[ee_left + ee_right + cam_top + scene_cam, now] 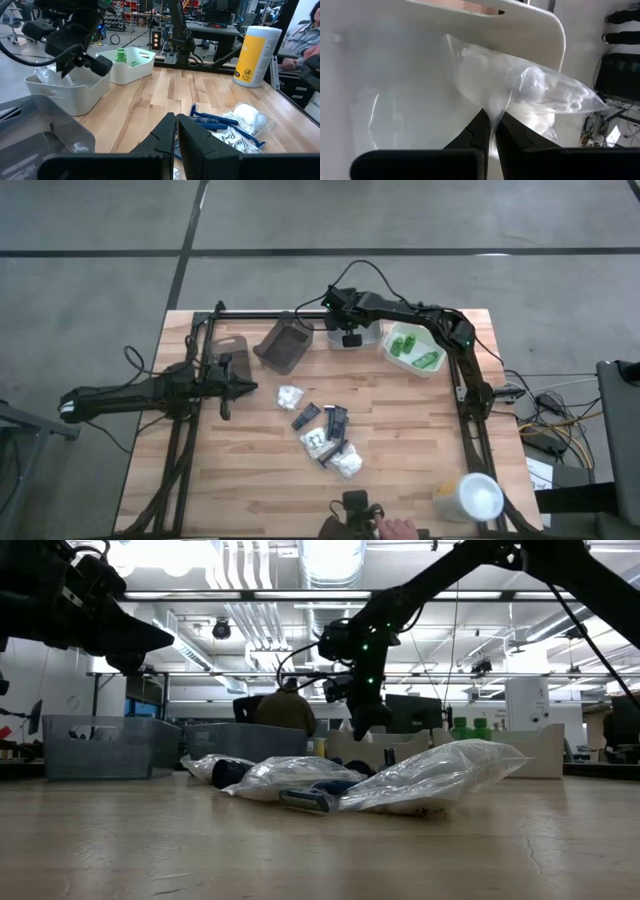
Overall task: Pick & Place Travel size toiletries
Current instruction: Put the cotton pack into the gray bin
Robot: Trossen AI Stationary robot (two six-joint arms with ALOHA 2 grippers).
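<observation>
The right gripper (491, 131) hangs over the white tray (352, 336) at the far edge of the table (240, 490), its fingers pinched on the edge of a clear crinkly packet (530, 95) that dangles above the tray's floor. To my eye the step in hand is the drop: it should sit low inside the walls before letting go, so the light plastic does not drift over the rim. Next to it the second white bin (412, 350) already holds green bottles (405, 345). The rest of the toiletries, white packets (290, 395) and dark razors in bags (333, 420), lie heaped mid-table. The left gripper (176, 131) waits near the grey tray (283, 345), fingers closed on nothing I can see
</observation>
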